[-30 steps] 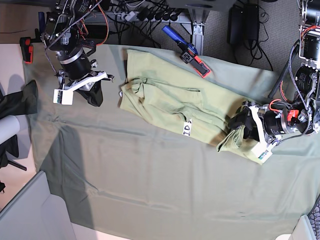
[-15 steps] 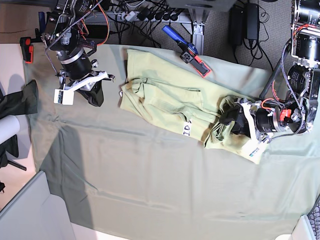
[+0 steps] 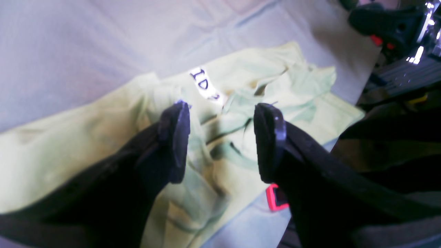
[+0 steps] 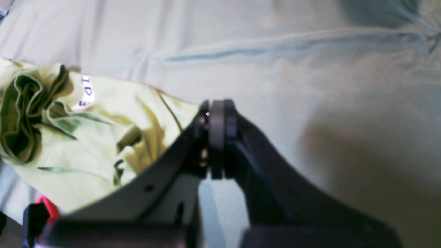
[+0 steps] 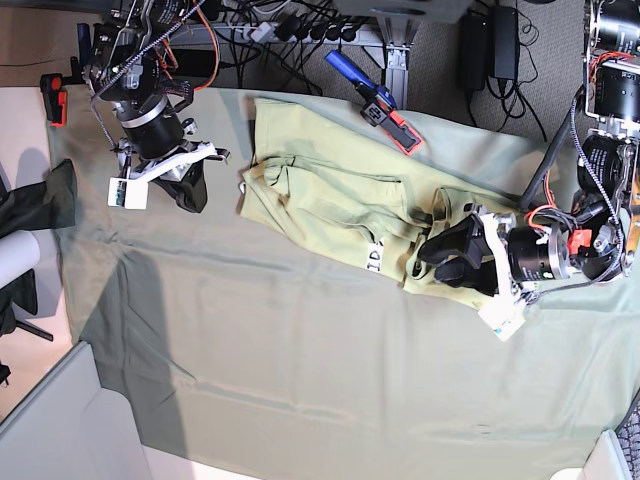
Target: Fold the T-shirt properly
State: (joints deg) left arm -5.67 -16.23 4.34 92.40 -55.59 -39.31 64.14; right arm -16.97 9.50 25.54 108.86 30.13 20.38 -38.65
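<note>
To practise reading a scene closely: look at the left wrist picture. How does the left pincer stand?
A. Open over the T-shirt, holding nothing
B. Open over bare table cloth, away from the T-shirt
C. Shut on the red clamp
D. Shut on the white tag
A: the left pincer has a clear gap between its two fingers, and the pale T-shirt shows through it, ungripped.
</note>
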